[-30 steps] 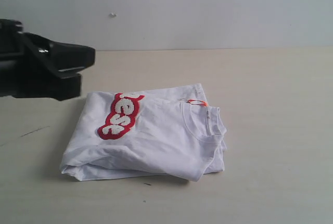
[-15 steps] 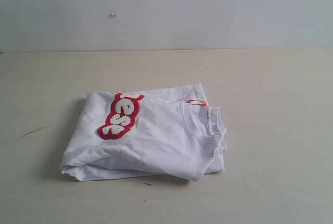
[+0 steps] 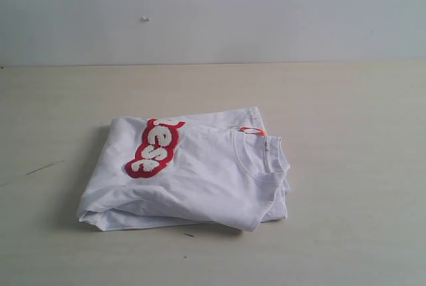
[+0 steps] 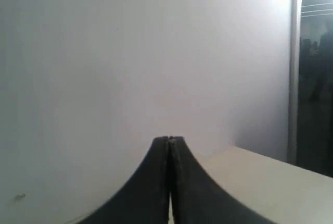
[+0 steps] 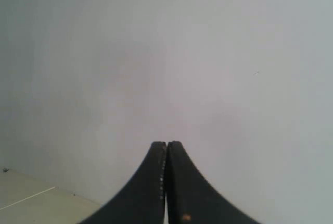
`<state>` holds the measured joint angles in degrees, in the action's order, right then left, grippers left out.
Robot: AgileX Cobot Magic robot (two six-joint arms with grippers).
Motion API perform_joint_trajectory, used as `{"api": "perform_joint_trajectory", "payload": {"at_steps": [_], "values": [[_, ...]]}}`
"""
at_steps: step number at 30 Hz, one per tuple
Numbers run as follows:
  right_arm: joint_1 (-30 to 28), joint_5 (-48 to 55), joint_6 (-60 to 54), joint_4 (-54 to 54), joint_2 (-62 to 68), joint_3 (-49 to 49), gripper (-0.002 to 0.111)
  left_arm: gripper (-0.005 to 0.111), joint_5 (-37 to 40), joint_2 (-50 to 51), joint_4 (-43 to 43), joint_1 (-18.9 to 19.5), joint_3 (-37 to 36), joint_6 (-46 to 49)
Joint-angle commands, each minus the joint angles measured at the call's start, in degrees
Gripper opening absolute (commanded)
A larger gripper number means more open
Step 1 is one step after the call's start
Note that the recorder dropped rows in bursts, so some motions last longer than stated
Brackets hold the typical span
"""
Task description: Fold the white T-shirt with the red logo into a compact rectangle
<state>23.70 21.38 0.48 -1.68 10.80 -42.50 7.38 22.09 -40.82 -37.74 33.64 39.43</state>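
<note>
The white T-shirt (image 3: 200,179) lies folded into a thick rectangle on the pale wooden table (image 3: 359,140) in the exterior view. Part of the red logo (image 3: 154,147) with its fuzzy white letters shows on top at the left. The ribbed collar (image 3: 266,159) and a small orange neck tag (image 3: 253,130) sit at the right. Neither arm appears in the exterior view. My left gripper (image 4: 169,139) is shut with nothing between its black fingers, facing a plain wall. My right gripper (image 5: 166,144) is likewise shut and empty before a blank wall.
A grey-white wall (image 3: 266,13) stands behind the table. A corner of the table (image 4: 250,177) and a dark doorway or window frame (image 4: 312,73) show in the left wrist view. A table edge (image 5: 31,203) shows in the right wrist view.
The left arm, which filled the exterior view's upper left a second ago, has withdrawn out of that view. The folded shirt has not moved.
</note>
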Motion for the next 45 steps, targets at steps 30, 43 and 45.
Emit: {"api": "perform_joint_trajectory", "payload": {"at_steps": [30,43,45], "values": [[-0.09,-0.09,-0.48,-0.24,-0.05,0.39,0.000,0.000,-2.86,-22.09,34.34,32.63,-19.43,-43.05],[-0.09,-0.09,-0.48,-0.24,-0.05,0.39,0.000,0.000,-18.03,-22.09,37.59,32.63,-33.43,-42.86],[-0.09,-0.09,-0.48,-0.24,-0.05,0.39,0.000,0.000,-19.33,-22.09,37.59,32.63,-33.64,-42.58]]}}
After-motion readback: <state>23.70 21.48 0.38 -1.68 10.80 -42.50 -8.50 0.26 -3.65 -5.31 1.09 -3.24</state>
